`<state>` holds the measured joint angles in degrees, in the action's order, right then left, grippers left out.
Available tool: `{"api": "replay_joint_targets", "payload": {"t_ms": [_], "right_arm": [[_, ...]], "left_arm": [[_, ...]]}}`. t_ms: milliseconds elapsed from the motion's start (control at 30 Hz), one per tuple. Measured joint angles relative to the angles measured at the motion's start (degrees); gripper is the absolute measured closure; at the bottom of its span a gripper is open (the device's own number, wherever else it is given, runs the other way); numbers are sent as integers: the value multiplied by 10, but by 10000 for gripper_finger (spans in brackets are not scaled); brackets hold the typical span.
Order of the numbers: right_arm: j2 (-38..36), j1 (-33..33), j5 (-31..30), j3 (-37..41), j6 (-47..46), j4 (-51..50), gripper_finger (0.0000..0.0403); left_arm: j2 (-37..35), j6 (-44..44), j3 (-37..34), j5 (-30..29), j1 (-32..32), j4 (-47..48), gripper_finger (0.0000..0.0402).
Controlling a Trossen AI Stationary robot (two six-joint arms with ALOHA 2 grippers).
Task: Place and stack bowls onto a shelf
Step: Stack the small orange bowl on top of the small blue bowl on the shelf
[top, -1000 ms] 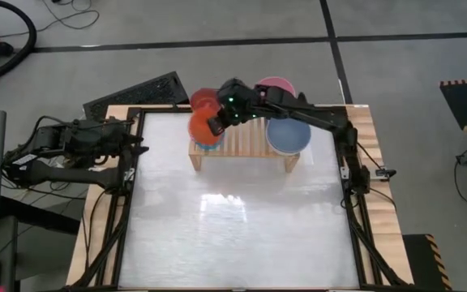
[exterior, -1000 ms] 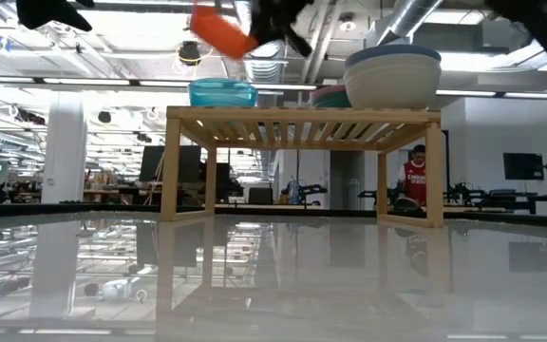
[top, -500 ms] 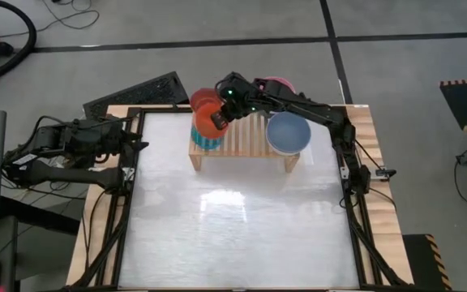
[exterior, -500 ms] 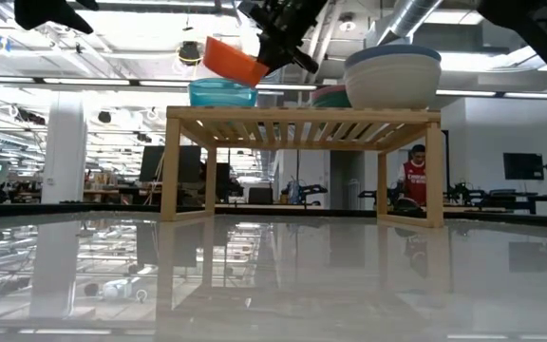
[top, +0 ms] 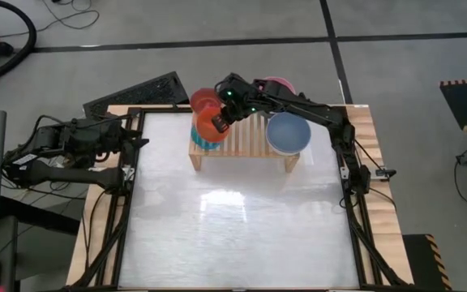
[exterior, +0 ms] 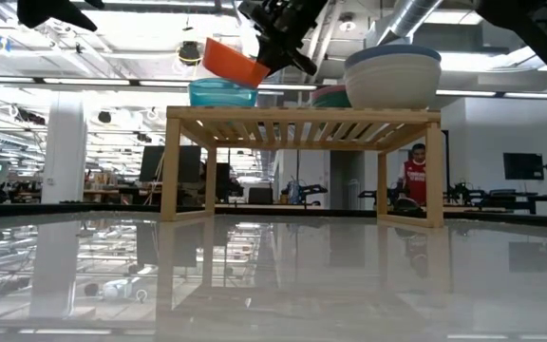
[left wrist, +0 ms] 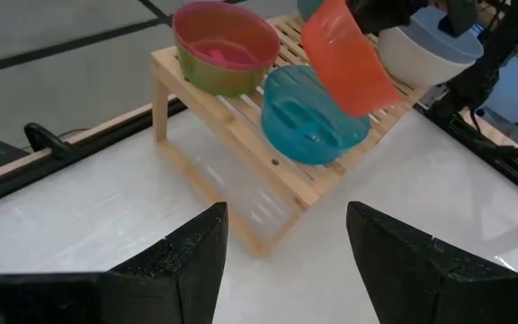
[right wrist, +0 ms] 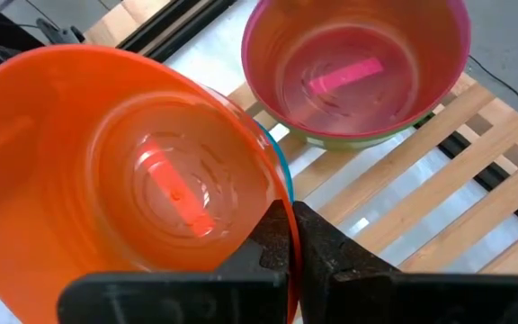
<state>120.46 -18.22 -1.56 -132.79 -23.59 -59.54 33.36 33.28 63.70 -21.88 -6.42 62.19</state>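
My right gripper [top: 220,120] is shut on the orange bowl [top: 207,123] above the left end of the light-wood shelf [top: 246,144]. It holds the bowl tilted just over the cyan bowl [exterior: 221,92], which stands on the slats. Behind these, a magenta bowl [left wrist: 226,45] sits nested in a green one. On the shelf's right end a slate blue bowl [top: 288,134] is stacked in a cream one [exterior: 392,85]. A pink bowl [top: 276,84] shows at the far side. My left gripper [top: 140,142] waits open at the table's left edge. My right gripper pinches the orange bowl's rim [right wrist: 272,211], one finger inside the bowl and one outside. The fingers come slanting down from the shelf's right. The bowl is tilted, its lower edge [exterior: 245,81] at the cyan bowl's rim; whether they touch I cannot tell.
The right arm [top: 314,113] stretches across the far side of the shelf, above the stacked bowls. A dark flat panel lies beyond the table's far left corner. The glossy tabletop [top: 233,219] spreads in front of the shelf.
My right gripper has come down with the orange bowl and shifted slightly toward the table's far edge, bringing the tilted bowl from well above the shelf to just over the cyan bowl. In the last half second it has held almost still.
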Motion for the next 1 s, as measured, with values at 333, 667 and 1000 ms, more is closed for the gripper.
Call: {"api": "replay_joint_targets", "payload": {"t_ms": [333, 667, 1000], "right_arm": [[0, 0, 3, 0, 14, 0, 366], [0, 0, 7, 0, 41, 18, 355], [0, -2, 19, 0, 46, 36, 304]], "left_arm": [[0, -4, 0, 0, 0, 0, 190], [0, -6, 0, 0, 0, 0, 190], [0, -13, 0, 0, 0, 0, 190]]}}
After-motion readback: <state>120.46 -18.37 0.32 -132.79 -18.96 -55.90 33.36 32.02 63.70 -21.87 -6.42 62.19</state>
